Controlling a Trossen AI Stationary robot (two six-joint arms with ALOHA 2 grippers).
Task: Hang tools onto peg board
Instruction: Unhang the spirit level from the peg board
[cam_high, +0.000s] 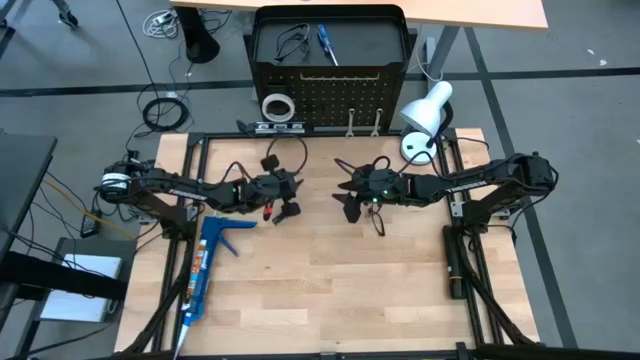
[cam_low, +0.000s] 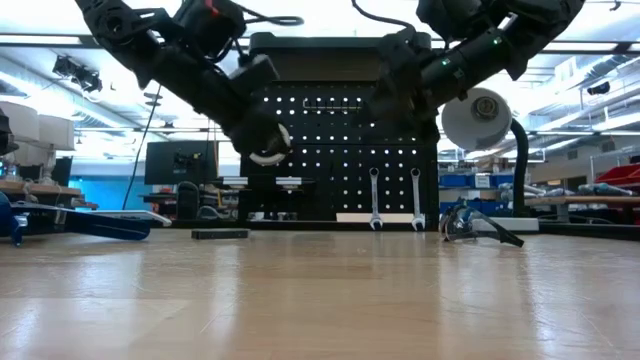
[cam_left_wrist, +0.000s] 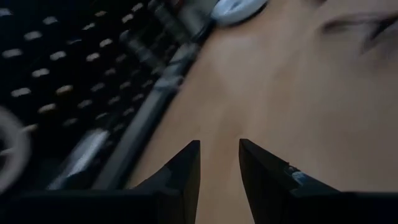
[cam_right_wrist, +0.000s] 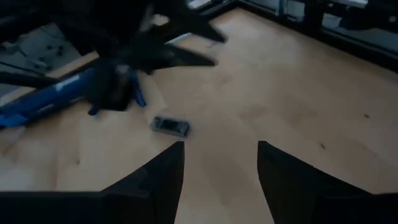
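Two grippers above the wooden table (cam_high: 330, 290), well apart: left gripper (cam_high: 291, 208) and right gripper (cam_high: 347, 199), each with fingers parted and nothing between them. One peg board (cam_high: 330, 95) upright at the far edge, with one white tape ring (cam_high: 277, 105) and two silver wrenches (cam_low: 374, 212) hanging on it. One blue caulking gun (cam_high: 205, 262) lying on the table near the left arm, one white desk lamp (cam_high: 426, 112) beside the board.

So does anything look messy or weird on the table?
Not much. A big blue caulk gun lies slanted at the table's left edge, its tip poking past the front. A small dark strip lies loose on the wood, not hung on the peg board.
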